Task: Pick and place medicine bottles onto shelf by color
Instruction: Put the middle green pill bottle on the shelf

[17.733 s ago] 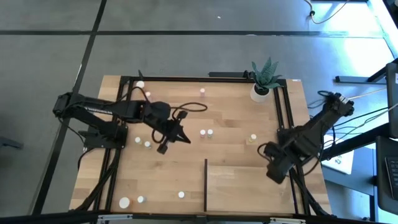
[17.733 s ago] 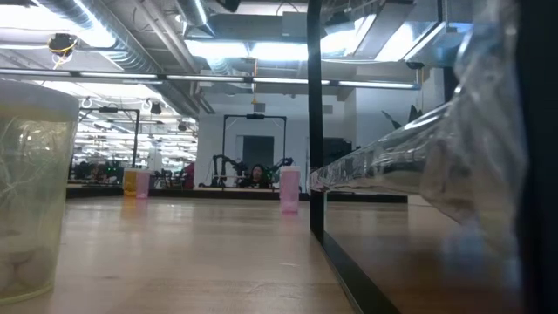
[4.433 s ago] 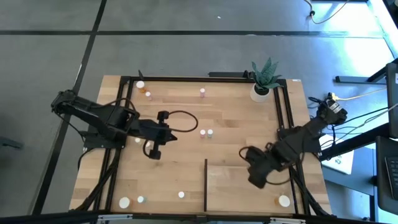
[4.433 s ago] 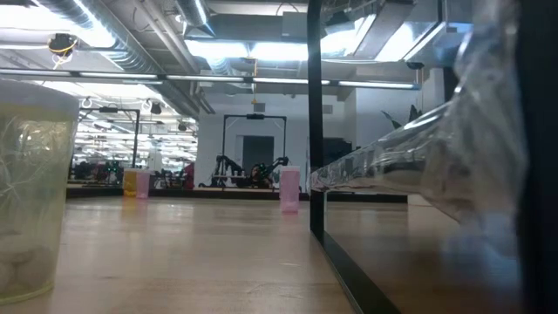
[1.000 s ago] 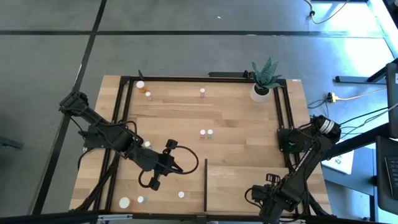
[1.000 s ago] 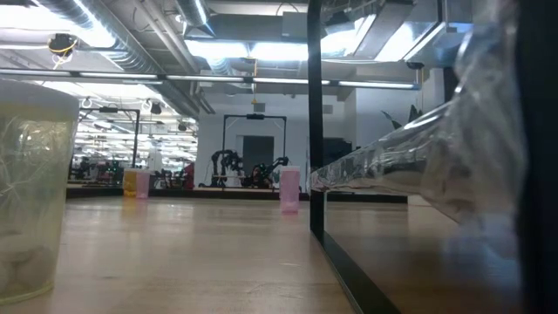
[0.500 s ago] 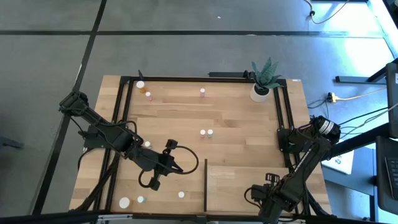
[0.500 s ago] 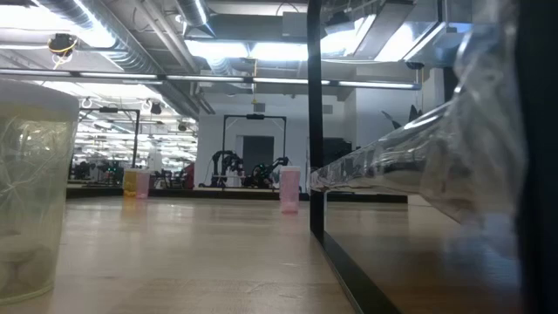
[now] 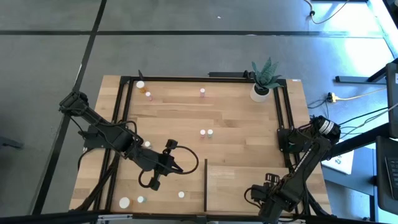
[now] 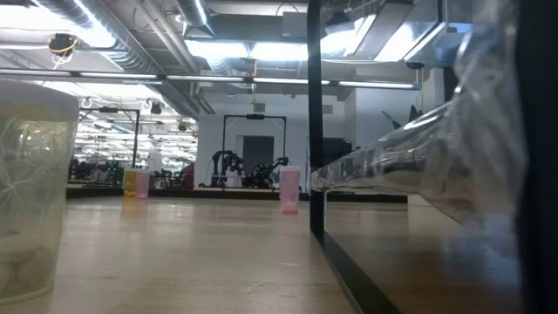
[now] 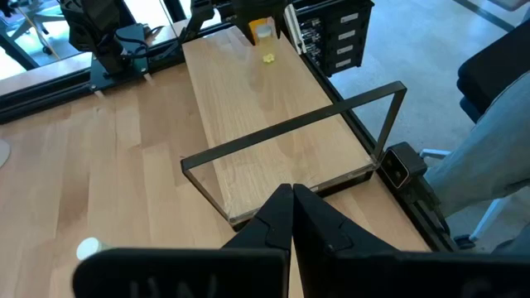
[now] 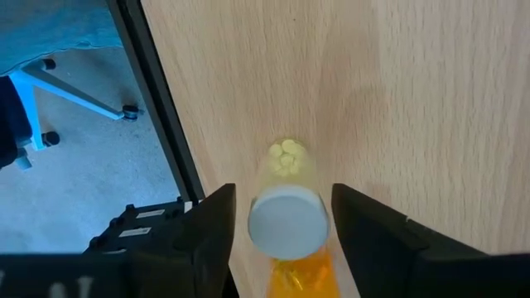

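My right jaws (image 12: 281,223) stand parted around the pale yellow bottle (image 12: 288,222) on the shelf (image 12: 397,91), lower centre of frame. I should lift straight up so neither finger tips it. Left jaws (image 11: 291,217) are shut, empty.

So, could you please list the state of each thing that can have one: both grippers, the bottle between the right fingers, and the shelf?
Left gripper: shut, empty, above the table beside the shelf.
Right gripper: open, fingers either side of the bottle, gaps visible.
Pale yellow medicine bottle with white cap: upright on the shelf, cap on.
Light-wood shelf with thin dark upright edge: flat on the table.
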Motion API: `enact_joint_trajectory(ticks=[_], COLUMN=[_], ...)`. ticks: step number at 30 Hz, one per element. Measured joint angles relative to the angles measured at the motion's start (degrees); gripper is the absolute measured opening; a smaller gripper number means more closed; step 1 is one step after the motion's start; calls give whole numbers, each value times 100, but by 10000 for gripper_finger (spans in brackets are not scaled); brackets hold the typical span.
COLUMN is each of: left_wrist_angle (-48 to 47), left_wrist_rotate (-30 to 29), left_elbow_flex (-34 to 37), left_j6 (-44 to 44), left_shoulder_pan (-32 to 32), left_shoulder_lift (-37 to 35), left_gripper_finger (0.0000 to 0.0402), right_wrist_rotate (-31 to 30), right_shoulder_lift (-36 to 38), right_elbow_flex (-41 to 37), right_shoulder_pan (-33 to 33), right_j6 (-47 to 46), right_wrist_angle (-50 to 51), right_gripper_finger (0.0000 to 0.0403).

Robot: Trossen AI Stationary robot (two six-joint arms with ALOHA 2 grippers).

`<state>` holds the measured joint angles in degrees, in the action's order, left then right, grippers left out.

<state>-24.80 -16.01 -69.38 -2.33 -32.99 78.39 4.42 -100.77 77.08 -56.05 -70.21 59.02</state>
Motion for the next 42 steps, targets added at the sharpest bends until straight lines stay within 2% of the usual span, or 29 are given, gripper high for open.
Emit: enact_joint_trajectory(ticks=[33,38,42], left_wrist_angle=[-2,-2,-4], left_wrist_rotate=[0,0,-253], left_elbow_flex=[0,0,0], left_j6=[-4,-55,-78], left_shoulder_pan=[0,0,0], left_shoulder_lift=[0,0,0], left_gripper_finger=[0,0,0], right_wrist_rotate=[127,96,-303], right_shoulder_lift=[48,48,48], right_elbow_flex=[11,11,44], right_shoulder_pan=[534,791,1115], right_j6=[47,451,874], right_wrist_angle=[-4,-145,-165], right_gripper_finger=[204,204,204])
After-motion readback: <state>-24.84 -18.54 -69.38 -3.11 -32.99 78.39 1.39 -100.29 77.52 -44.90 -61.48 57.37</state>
